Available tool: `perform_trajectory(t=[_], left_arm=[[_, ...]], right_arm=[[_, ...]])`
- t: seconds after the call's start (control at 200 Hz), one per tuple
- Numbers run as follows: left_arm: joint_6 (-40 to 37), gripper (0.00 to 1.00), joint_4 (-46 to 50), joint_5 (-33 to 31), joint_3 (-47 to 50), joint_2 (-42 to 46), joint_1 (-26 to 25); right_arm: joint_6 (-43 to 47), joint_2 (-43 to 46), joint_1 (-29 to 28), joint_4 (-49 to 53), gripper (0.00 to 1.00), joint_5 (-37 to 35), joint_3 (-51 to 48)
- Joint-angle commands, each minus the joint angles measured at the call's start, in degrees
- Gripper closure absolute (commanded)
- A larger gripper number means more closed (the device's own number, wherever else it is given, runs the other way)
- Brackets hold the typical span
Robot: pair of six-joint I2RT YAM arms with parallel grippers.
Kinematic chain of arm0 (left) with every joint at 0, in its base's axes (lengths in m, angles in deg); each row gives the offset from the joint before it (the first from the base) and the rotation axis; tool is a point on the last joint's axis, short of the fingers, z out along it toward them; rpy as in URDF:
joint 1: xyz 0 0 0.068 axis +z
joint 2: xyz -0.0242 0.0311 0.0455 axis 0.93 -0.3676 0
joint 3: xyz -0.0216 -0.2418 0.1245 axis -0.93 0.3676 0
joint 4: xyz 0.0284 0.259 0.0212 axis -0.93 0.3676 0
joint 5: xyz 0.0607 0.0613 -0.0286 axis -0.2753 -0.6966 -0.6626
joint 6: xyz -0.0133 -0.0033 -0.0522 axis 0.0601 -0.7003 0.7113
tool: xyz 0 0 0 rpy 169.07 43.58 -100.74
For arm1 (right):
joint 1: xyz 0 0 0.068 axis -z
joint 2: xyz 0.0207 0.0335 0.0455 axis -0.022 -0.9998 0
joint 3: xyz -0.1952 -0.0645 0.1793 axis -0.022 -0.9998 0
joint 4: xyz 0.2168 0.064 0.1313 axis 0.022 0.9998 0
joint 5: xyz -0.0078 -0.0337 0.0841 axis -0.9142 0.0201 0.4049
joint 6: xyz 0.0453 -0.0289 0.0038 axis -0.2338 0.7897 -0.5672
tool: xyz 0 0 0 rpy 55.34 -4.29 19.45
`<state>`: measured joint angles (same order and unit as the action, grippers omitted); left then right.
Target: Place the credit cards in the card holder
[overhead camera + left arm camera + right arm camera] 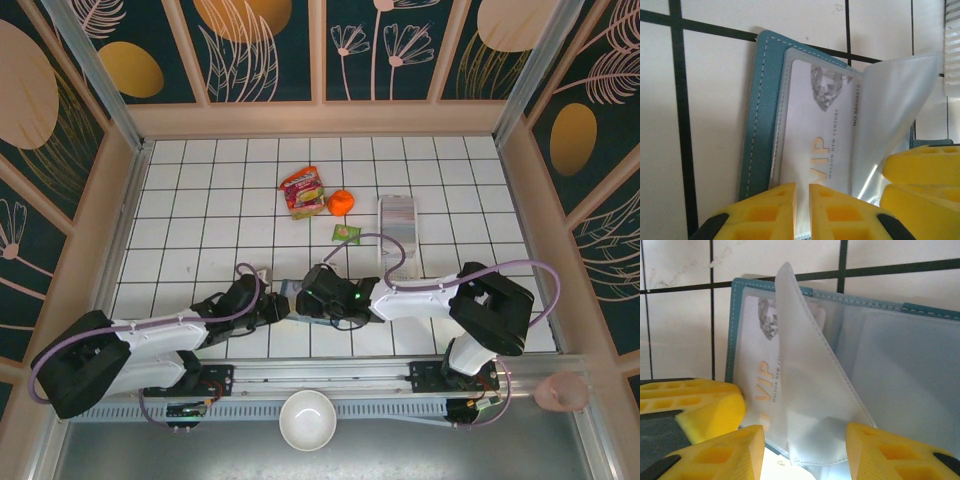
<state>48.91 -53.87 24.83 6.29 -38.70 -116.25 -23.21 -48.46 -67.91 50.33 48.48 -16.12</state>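
At the card holder (757, 125), left hand (802, 194) is over its card (815, 130); right hand (805, 440) spread, sleeve (805, 390) between.

Both arms reach inward, left gripper (802, 212) pinched nearly closed, right gripper (805, 452) jaws apart

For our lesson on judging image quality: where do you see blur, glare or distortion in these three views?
Left wrist view: the yellow fingers up close are soft, the print on the VIP card is legible, and the clear sleeve shows sheen. Right wrist view: the lifted sleeve hazes the card behind it. Top external view: even light, sharp, with the walls splaying outward.
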Motion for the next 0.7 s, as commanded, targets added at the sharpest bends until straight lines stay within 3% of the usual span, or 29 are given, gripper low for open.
perform_trajectory(t=[0.0,0.23,0.696], left_arm=[[0.6,0.87,1.7,-1.6,0.6,-1.2,-0.2],[0.6,0.89,1.7,-2.4,0.4,-3.1,-0.3],[0.2,0.90,1.6,-2.3,0.1,-3.7,-0.3]], right_arm=[[-1.4,0.1,-0.2,-3.5,0.53,0.3,-0.7],[-2.9,-0.5,-0.1,-6.5,0.55,0.3,-1.3],[-1.0,6.6,-0.5,3.5,0.55,-6.5,0.1]])
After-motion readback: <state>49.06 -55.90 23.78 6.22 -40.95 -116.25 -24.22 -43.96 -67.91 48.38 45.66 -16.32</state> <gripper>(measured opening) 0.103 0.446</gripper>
